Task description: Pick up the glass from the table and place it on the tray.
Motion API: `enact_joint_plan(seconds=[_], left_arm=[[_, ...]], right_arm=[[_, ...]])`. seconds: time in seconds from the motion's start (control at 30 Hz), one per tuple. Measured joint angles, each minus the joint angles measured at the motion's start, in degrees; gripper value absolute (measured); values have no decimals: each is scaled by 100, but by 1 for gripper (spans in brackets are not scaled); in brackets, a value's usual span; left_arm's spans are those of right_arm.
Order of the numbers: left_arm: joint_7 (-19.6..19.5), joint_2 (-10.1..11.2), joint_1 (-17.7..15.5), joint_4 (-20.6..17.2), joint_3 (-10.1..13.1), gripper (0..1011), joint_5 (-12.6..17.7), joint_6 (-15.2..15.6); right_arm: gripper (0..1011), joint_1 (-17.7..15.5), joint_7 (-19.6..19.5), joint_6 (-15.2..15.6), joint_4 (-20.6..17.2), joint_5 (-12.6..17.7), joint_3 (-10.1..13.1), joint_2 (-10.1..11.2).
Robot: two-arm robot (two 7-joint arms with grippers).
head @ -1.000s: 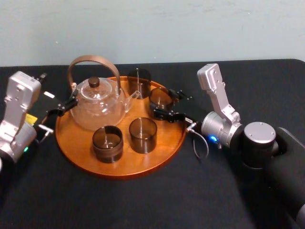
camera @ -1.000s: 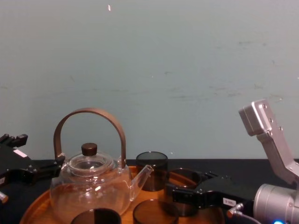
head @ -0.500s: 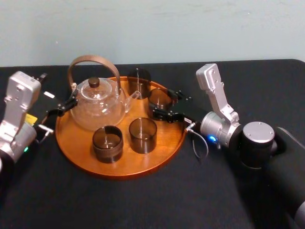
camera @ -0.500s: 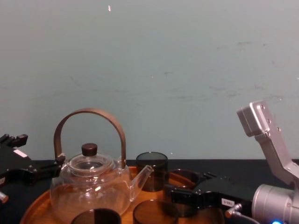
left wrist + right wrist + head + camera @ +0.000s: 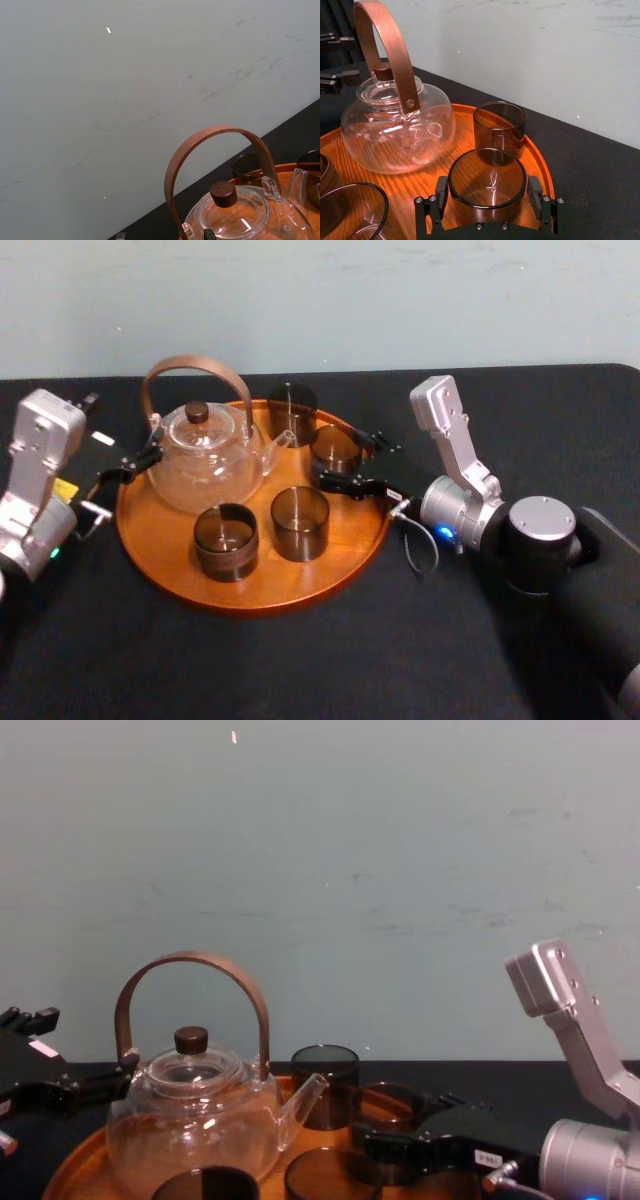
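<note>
Glass (image 5: 487,180): likely light, slick, fragile; hold it mid-wall, gently
Right gripper (image 5: 488,194): open around it, tray (image 5: 250,590) far right edge
Left gripper (image 5: 128,468): idle, tray's left edge

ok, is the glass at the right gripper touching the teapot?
Apart. The right wrist view shows bare tray wood between the glass and the teapot.

Tray (image 5: 300,585): one, round, orange-brown wood.
Glasses: four, smoky brown, all on the tray: back glass (image 5: 291,410) at the far rim, right glass (image 5: 335,445) at the right rim, front-middle glass (image 5: 300,523) and front-left glass (image 5: 225,541) on the near half.
Teapot (image 5: 205,455): one, clear, with a brown hoop handle, on the tray's left half.
Counter (image 5: 250,670): one, black, under the tray.
End effectors: two: left end effector (image 5: 130,465) at the tray's left rim, right end effector (image 5: 340,458) at its right rim.
</note>
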Motion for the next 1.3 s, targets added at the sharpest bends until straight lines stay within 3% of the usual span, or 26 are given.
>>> enact_joint_plan(seconds=[0.37, 0.8, 0.9, 1.07, 1.3], left_arm=[[0, 0, 0, 1, 0, 1010, 0, 0], [0, 0, 0, 0, 0, 1010, 0, 0], [0, 0, 0, 0, 0, 1010, 0, 0], [0, 0, 0, 0, 0, 1010, 0, 0], [0, 0, 0, 0, 0, 1009, 0, 0]], right_arm=[[1002, -161, -33, 114, -365, 64, 69, 129], [1002, -860, -166, 342, -1666, 214, 182, 579], [1002, -1138, -206, 381, -2139, 318, 274, 775], [1002, -1408, -314, 393, -2545, 398, 416, 993], [1002, -1605, -519, 336, -2738, 503, 726, 1203]])
